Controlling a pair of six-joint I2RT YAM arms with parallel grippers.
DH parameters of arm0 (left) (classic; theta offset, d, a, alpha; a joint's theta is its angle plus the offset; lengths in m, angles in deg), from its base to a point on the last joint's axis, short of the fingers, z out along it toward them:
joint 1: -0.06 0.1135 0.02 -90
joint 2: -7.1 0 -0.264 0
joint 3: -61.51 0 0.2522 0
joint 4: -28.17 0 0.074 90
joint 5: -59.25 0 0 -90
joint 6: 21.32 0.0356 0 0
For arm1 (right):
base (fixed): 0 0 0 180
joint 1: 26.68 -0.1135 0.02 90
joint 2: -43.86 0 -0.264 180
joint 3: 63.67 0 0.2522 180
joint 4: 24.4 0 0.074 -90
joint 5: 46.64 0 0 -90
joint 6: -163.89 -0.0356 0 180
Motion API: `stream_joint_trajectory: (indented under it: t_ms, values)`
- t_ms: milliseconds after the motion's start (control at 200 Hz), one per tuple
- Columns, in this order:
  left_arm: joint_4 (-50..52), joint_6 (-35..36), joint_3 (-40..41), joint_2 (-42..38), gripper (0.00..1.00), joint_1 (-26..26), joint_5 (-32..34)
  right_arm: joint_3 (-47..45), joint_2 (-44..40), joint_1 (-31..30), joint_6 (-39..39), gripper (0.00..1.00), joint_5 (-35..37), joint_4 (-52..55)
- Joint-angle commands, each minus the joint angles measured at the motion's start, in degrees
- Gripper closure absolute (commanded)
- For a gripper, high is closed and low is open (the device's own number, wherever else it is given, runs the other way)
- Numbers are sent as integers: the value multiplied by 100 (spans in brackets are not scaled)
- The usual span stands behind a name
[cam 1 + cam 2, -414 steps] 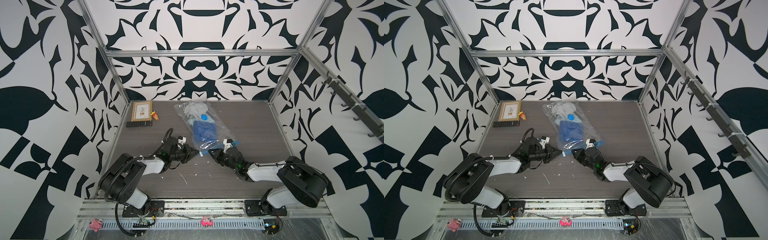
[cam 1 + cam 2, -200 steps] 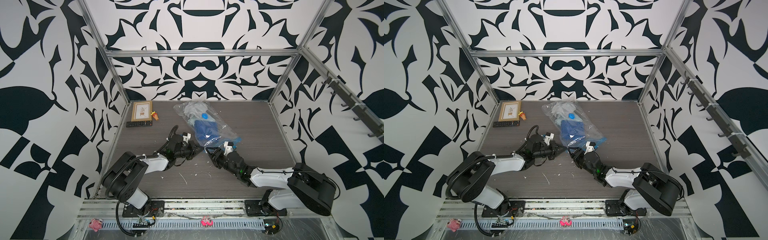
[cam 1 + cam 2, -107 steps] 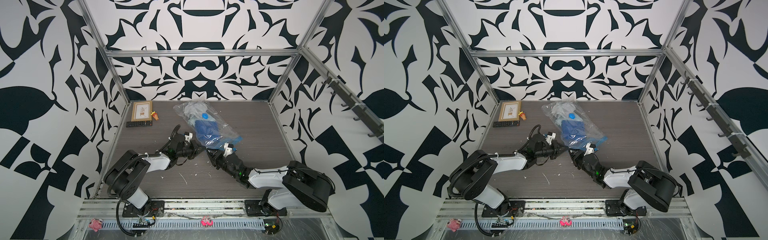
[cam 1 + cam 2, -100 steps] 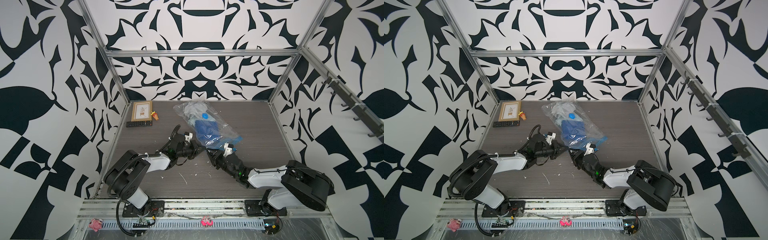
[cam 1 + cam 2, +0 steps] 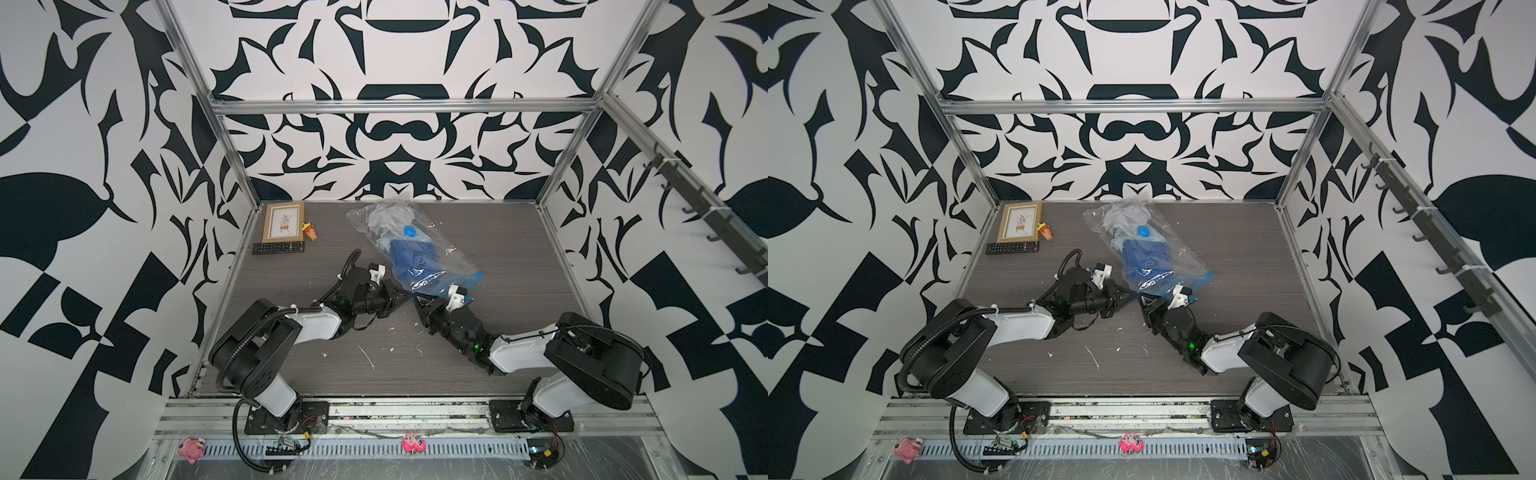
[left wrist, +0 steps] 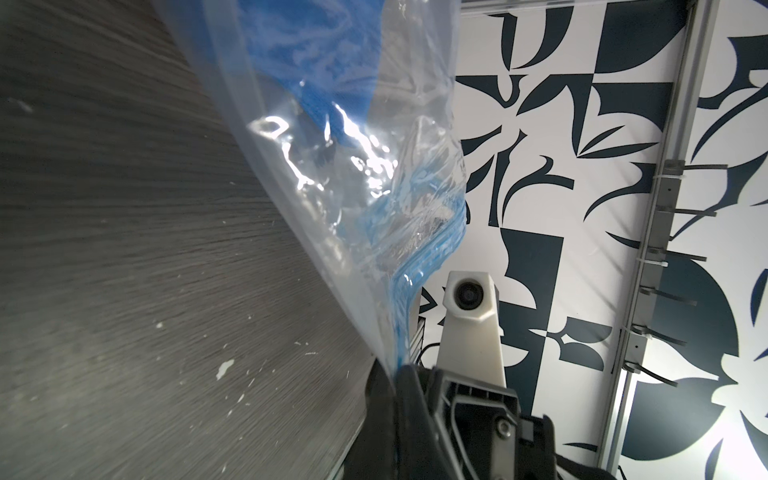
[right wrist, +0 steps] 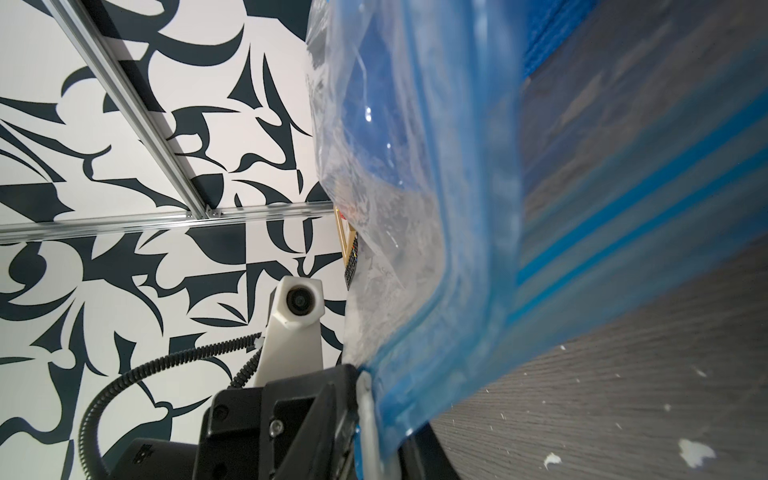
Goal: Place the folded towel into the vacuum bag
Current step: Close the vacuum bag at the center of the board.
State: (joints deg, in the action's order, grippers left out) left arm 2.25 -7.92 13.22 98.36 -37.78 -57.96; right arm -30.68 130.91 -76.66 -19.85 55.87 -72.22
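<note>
vacuum bag [image 5: 432, 245]: clear plastic, glossy, crinkled, hard glare spots in wrist views. zip strip [image 5: 471, 277]: blue plastic, lined. towel [image 5: 409, 258] inside bag: blue cloth, matt. table [image 5: 503, 257]: grey wood-grain, matt, white flecks lower centre. rails [image 5: 403, 106], upper frame: bare metal, satin. arm shells [image 5: 316, 328]: smooth white plastic, joints matt black. remote [image 5: 277, 248], left: black plastic.

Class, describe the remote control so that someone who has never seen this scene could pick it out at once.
On the grey table, go to the far corner on the robot's left. A gold-framed picture sits there, with the remote control along its near edge. It is black, long and slim, unlike the small orange toy beside the frame.
</note>
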Motion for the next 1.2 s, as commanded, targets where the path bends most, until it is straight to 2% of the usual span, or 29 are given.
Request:
stream_joint_trajectory:
  t_ms: [0,135,395,580,745,1025,1195]
  values:
    - [-171,-40,-150,83,100,-10,-31,253,-72,84,-15,75,41,-294]
    - [-258,-87,-149,155,100,-8,-56,284,-56,115,-38,81,58,-292]
    - [-342,-116,-103,178,100,-12,-61,275,-12,154,-57,82,144,-238]
    - [-422,-140,-48,168,100,4,-51,274,16,212,-88,100,272,-103]
    - [-418,-105,-81,157,100,21,-72,209,-152,216,-176,100,621,403]
    - [-400,-58,-22,48,100,48,-75,260,-638,286,-417,100,1253,2162]
    - [-400,-65,25,7,100,79,-84,275,-600,396,-379,100,1403,2456]
